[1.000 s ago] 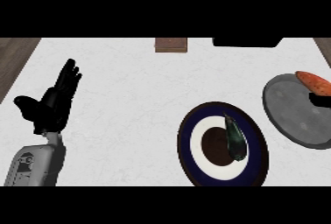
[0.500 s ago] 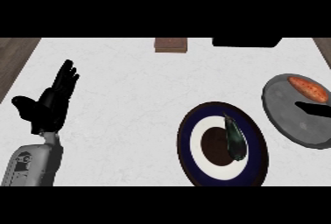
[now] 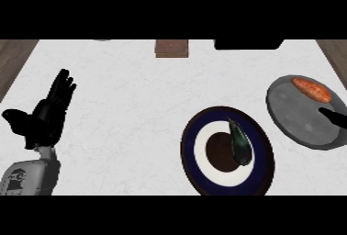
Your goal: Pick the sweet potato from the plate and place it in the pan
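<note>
The orange sweet potato (image 3: 311,89) lies in the grey pan (image 3: 298,124) at the right, near the pan's far rim. Just a small black part of my right hand (image 3: 332,115) shows over the pan at the right edge, a little below the sweet potato and apart from it. The dark blue plate (image 3: 203,176) with a white ring sits at centre right, with a dark green vegetable (image 3: 239,142) on it. My left hand (image 3: 44,117) rests open at the left, fingers up, far from both.
A brown block (image 3: 171,47) and a black object (image 3: 248,43) stand at the counter's far edge. Wooden floor shows past the counter's left and right sides.
The sweet potato has shifted a little left and now lies in the pan. My right hand has drawn back toward the right edge. The left hand has moved a little left.
</note>
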`<state>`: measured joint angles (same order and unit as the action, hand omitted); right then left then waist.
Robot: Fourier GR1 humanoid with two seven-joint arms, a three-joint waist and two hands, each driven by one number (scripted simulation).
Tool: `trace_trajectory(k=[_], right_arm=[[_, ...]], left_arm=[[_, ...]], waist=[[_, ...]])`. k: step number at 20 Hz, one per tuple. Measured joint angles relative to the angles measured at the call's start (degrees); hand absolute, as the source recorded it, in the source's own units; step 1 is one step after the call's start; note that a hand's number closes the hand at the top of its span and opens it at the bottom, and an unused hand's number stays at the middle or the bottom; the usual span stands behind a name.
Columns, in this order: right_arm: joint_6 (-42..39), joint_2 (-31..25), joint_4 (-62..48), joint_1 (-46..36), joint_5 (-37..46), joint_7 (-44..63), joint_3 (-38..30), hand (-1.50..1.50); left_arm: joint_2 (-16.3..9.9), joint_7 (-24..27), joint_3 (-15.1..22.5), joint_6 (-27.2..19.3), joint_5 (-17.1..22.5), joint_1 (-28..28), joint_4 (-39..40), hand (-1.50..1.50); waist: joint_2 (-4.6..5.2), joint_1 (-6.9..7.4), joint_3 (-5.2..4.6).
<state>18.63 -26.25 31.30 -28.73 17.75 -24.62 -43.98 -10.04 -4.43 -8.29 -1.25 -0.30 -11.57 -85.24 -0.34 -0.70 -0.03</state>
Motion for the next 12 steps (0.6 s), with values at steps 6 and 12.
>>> trace_trajectory(k=[6, 12], right_arm=[[-10.7, 6.0, 14.1, 10.2, -6.2, -1.8, 0.2, -1.50], [-17.3, 12.3, 34.2, 23.1, -10.2, 1.4, 1.6, -1.50]], left_arm=[[-0.9, -0.1, -1.4, -0.3, 0.1, 0.5, 0.5, 0.00], [-1.0, -1.2, -1.5, -1.0, -0.2, 1.0, -0.9, 0.00]], waist=[[-0.70, -2.13, -0.22], [-0.91, -3.05, -0.34]])
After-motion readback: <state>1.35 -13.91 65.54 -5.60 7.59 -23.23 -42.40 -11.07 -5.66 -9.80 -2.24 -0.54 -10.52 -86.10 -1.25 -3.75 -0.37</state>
